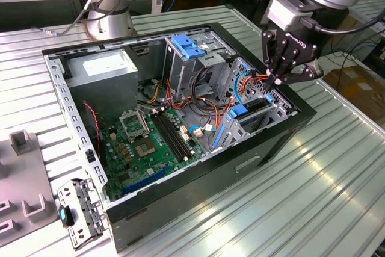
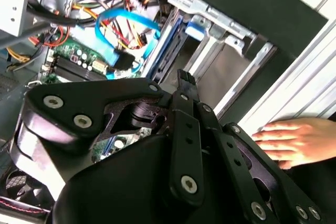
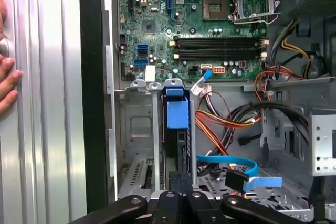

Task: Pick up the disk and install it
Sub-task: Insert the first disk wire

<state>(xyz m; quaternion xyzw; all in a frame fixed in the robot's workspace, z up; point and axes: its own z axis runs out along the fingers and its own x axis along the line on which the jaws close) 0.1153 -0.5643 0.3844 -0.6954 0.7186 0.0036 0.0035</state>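
Gripper (image 1: 278, 80) fingers pinched together with nothing between them, poised over the drive cage (image 1: 283, 105) at three o'clock from the motherboard (image 1: 150, 142) in the exterior view. The disk (image 3: 177, 115) stands on edge in a cage slot below the fingertips; contact cannot be told. Metal slot walls hug both its sides, a blue cable (image 3: 231, 161) and orange wires (image 3: 207, 129) crowd near, and the black case wall (image 1: 264, 154) runs just beside. A person's hand (image 2: 294, 140) rests on the ribbed table (image 1: 313, 209) outside.

Green motherboard (image 3: 157, 24), black gripper (image 1: 278, 79) and case (image 1: 198, 188) (cable (image 3: 226, 159) blue), ribbed silver table (image 1: 313, 209).
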